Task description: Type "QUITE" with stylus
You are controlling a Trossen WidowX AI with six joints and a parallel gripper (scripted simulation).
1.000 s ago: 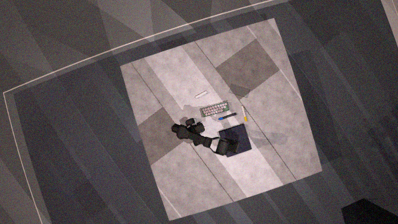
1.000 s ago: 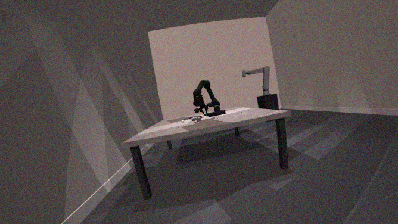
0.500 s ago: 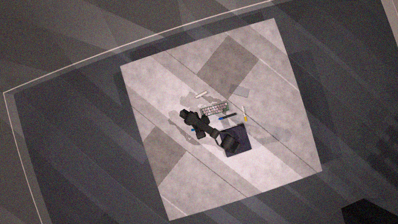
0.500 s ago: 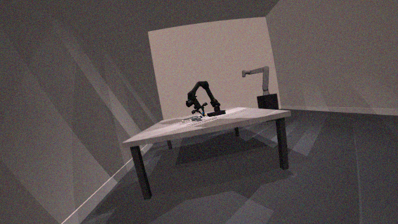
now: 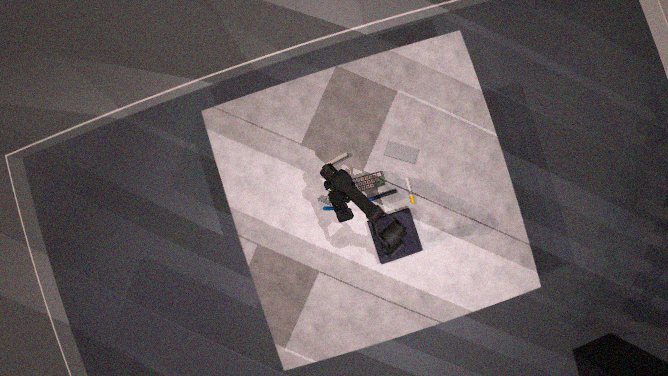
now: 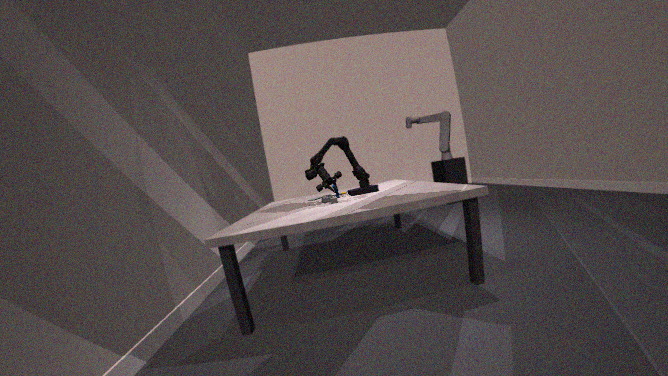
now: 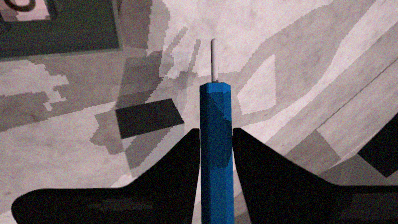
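The table carries a keyboard, 2 pens and the arm's base.

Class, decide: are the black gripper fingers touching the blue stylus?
Touching. The wrist view shows both black fingers pressed against the blue stylus at their tips.

We see a bare, dim test room like a robotics lab. A lone table carries a small black robot arm, before a pale backdrop panel and grey walls.
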